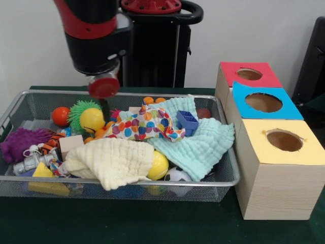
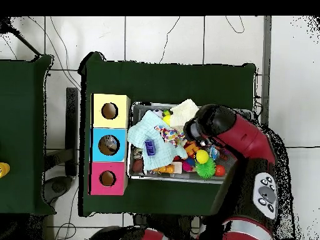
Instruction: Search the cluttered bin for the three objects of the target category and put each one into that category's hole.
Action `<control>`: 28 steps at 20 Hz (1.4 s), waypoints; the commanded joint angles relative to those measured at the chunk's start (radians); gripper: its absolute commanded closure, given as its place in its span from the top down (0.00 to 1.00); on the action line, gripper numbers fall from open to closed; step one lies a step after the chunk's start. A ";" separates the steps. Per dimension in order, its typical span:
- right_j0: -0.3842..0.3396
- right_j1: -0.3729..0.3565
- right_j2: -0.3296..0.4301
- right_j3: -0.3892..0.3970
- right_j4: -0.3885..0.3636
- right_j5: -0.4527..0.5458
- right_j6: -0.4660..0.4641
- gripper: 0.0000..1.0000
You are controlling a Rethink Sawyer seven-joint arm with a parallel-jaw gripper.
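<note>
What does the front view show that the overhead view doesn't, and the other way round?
Only the front view shows the purple spiky toy and the wooden block. Only the overhead view shows the arm's red elbow covering part of the basket, and the tiled floor. Both show the wire basket, the mint cloth, the polka-dot cloth, and three boxes with red, blue and yellow tops. No water bottle shows in either.

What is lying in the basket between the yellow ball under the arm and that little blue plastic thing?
In the front view, a polka-dot cloth lies between the yellow ball and the blue plastic piece.
</note>
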 commanded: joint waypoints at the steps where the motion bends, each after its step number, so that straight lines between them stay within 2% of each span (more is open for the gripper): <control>1: -0.084 -0.026 0.047 0.005 -0.109 0.080 -0.119 1.00; 4: -0.111 -0.022 0.064 -0.006 -0.135 0.091 -0.122 1.00; 8: -0.110 -0.005 0.067 -0.012 -0.173 0.123 -0.085 1.00; 16: -0.151 0.075 0.115 -0.034 -0.201 0.028 -0.067 1.00; 22: -0.163 0.106 0.130 -0.037 -0.209 -0.032 -0.054 1.00; 28: -0.189 0.159 0.151 -0.084 -0.217 -0.068 -0.063 1.00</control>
